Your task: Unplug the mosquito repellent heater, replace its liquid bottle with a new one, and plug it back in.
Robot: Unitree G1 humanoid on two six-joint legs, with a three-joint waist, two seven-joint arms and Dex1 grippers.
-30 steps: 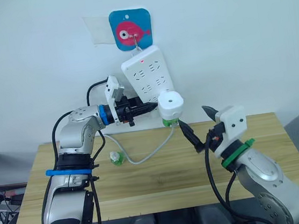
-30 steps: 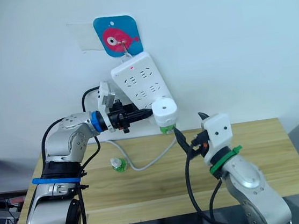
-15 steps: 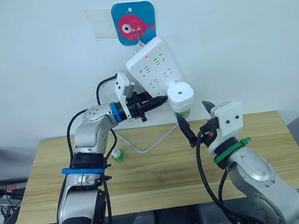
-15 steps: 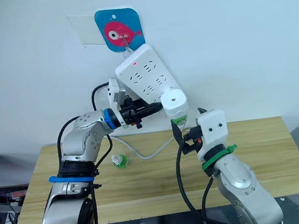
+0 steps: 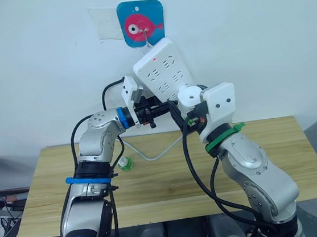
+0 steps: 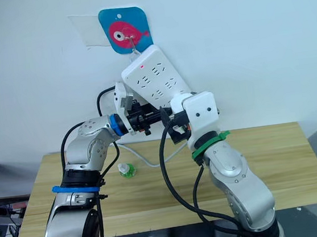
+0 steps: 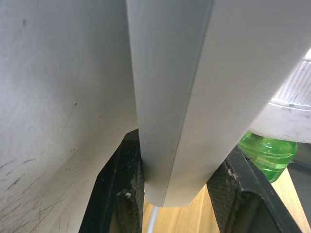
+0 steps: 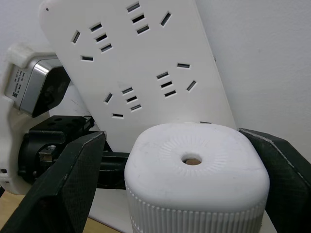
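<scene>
The white power strip (image 5: pixel 163 71) hangs tilted on the wall from a hook on a blue and pink fish-shaped holder (image 5: pixel 142 23), and everything else is placed here in relation to it.

Left of the strip's lower end, the left gripper (image 5: pixel 163 107) reaches in level from the robot's left. In the left wrist view its two black fingers (image 7: pixel 121 194) stand on either side of the strip's lower edge (image 7: pixel 194 97), pressed against the white casing, so this gripper is clamped on the power strip. A black cable loops up behind the left wrist toward the wall.

Well below the strip and to its left, a small green bottle (image 5: pixel 124 164) lies on the wooden table (image 5: pixel 155 193). The strip's white cord (image 5: pixel 156 152) drops from its lower end and curves over the tabletop just beside that bottle.

At the strip's lower right corner sits the mosquito repellent heater (image 5: pixel 188 97), its white rounded body plugged against the strip's face. In the right wrist view its ribbed top with a small round hole (image 8: pixel 197 174) sits directly below the rows of sockets, and in the left wrist view a green liquid bottle (image 7: pixel 267 151) shows under the white body.

The right gripper (image 5: pixel 184 113) comes up from below and right of the strip. Its black fingers (image 8: pixel 68 179) flank the heater on both sides, spread wide, one close against the casing; whether they actually touch it cannot be told.
</scene>
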